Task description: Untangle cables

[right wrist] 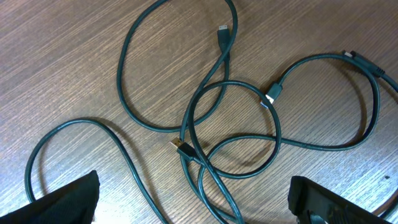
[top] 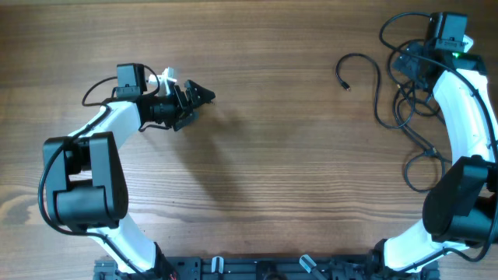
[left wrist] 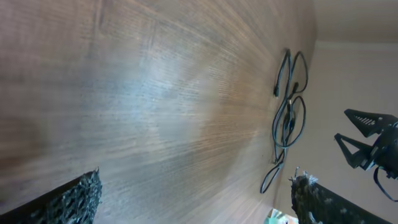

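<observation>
Though overhead half-hides the cables (right wrist: 271,95), right wrist shows crossed loops.

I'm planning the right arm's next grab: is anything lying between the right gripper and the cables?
Nothing visible does. The cables lie in loose, overlapping loops on the bare table, directly below the open right gripper, with nothing on top of them.

The bench (top: 272,117) is brown wood grain, smooth, with a soft sheen. The cables (right wrist: 273,94) have a smooth, dark, slightly glossy plastic sheath; one plug (right wrist: 179,145) ends in yellowish metal. The arms (top: 467,109) wear glossy white plastic shells and matt black joints. The left pads (left wrist: 81,193) look black, coarse and pitted.
</observation>
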{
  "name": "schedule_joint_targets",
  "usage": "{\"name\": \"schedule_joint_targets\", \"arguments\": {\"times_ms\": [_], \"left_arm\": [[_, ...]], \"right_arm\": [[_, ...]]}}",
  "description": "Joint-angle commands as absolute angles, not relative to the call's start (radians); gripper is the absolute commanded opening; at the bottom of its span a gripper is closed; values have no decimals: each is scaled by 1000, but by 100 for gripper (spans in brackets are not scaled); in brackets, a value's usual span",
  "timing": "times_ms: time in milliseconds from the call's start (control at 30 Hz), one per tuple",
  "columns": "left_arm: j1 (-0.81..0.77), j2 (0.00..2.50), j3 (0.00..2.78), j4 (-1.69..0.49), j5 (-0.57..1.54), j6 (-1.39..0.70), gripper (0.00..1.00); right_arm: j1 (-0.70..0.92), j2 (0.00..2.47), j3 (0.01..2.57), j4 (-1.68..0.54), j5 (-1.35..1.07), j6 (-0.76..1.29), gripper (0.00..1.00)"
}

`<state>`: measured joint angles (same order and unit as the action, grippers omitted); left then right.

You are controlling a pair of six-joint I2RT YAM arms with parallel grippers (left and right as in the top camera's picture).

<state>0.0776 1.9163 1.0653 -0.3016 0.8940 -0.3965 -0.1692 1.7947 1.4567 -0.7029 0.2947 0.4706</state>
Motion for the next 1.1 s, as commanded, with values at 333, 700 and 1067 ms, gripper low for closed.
{"name": "schedule_joint_targets", "arguments": {"times_ms": [333,700,1067], "left_arm": [[76,1738,1076,-436,583,-411,100],[76,1616,1146,-556,282,-411,100],[76,1616,1145,-577,282,-411,100]], "right_arm": [[-168,1779,1464,-704,287,471,100],[-168,1779,1464,-704,287,471,100],[-168,1779,1464,-704,287,471,100]]}}
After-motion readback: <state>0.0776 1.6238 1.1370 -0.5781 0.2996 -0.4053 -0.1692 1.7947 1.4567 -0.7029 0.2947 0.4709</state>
